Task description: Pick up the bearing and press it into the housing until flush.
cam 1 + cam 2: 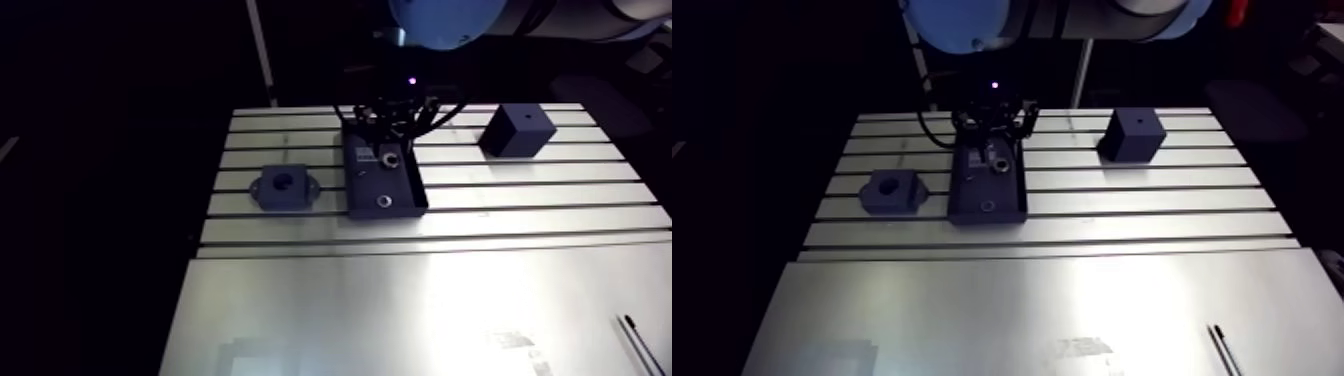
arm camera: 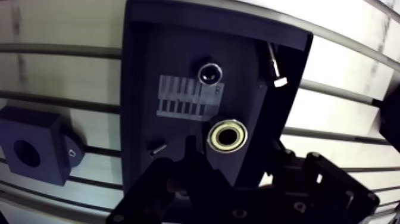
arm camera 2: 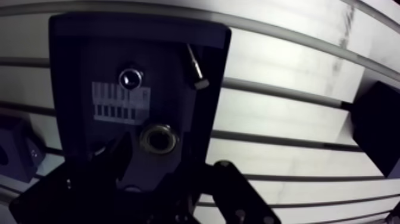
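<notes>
Pincer (image 1: 994,138) over the dark tray (image 1: 970,202), housing (image 1: 902,195) just beside, cube (image 1: 1132,137) apart.

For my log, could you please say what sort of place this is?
Likely a robot assembly bench: slotted aluminium table, dark rectangular tray holding a shiny metal ring bearing, dark bored housing block.

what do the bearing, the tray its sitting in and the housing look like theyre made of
Bearing: metal by the look of it; its ring glints bright and polished, with a brassy tint. Tray: dark and matte, likely plastic; it shows no shine and has a moulded-looking rim. Housing: the same dull dark finish, probably plastic or printed, though coated metal cannot be ruled out.
</notes>
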Available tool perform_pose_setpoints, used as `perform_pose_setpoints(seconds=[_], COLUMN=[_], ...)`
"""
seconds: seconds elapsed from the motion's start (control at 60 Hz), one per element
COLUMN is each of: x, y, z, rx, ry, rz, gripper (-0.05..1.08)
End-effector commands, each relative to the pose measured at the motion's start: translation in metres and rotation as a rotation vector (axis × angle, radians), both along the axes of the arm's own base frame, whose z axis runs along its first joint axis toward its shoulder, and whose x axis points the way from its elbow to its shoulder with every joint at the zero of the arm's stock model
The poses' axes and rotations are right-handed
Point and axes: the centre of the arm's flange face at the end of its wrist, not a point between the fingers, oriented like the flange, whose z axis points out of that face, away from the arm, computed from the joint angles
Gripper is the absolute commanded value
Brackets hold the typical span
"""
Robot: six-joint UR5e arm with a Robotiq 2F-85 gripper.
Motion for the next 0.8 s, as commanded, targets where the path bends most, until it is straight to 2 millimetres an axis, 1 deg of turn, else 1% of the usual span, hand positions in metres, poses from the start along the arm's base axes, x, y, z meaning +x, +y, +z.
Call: perform_pose_setpoints(seconds=[0.017, 0.167, 0.8], x=[0.0026, 0.0032, 0.0026], y=[-0.0002, -0.0012, -0.0012], z=[-0.0026, -0.0068, -0.0071], rx=[-0.003, -0.003, -0.002], ry=[-0.007, -0.014, -0.013], rz=[-0.003, -0.005, -0.006], gripper=[0.44, 0.44, 0.44])
